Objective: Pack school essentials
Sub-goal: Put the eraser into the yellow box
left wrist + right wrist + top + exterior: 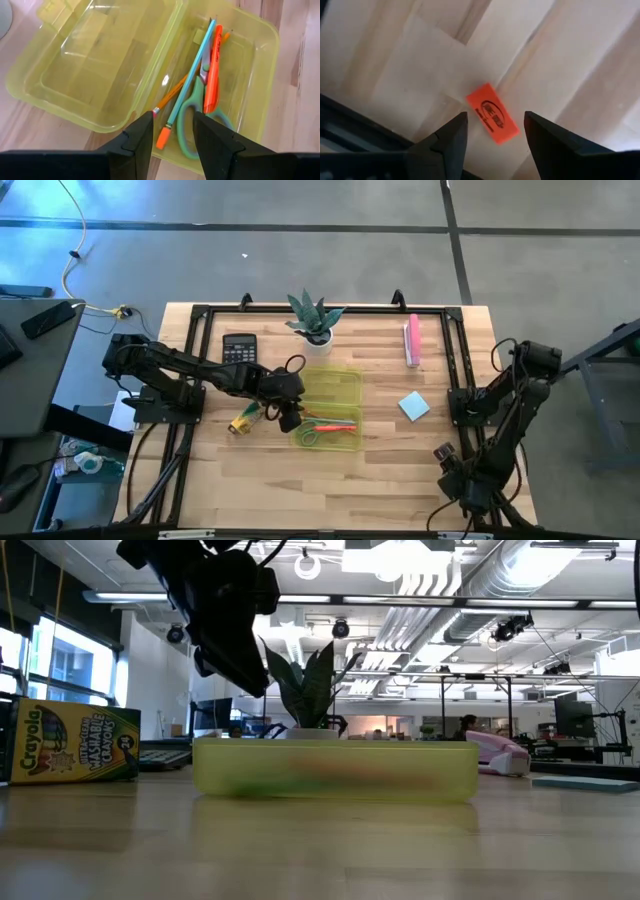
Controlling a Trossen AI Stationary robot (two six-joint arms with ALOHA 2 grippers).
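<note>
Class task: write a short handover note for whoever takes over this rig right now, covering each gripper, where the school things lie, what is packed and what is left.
Left gripper: open, empty, over the yellow case's left edge.
Right gripper: open, empty, moving at the table's right front corner above an orange tag.
Packed: green-handled scissors, orange pen, blue pencil and thin orange pencil lie in the case's tray; its lid is open.
Left: crayon box, on the table left of the case; light-blue notepad, to its right.

scissors: 1 | pen: 1 | pencils: 2 | crayon box: 1 | notepad: 1 | calculator: 1
</note>
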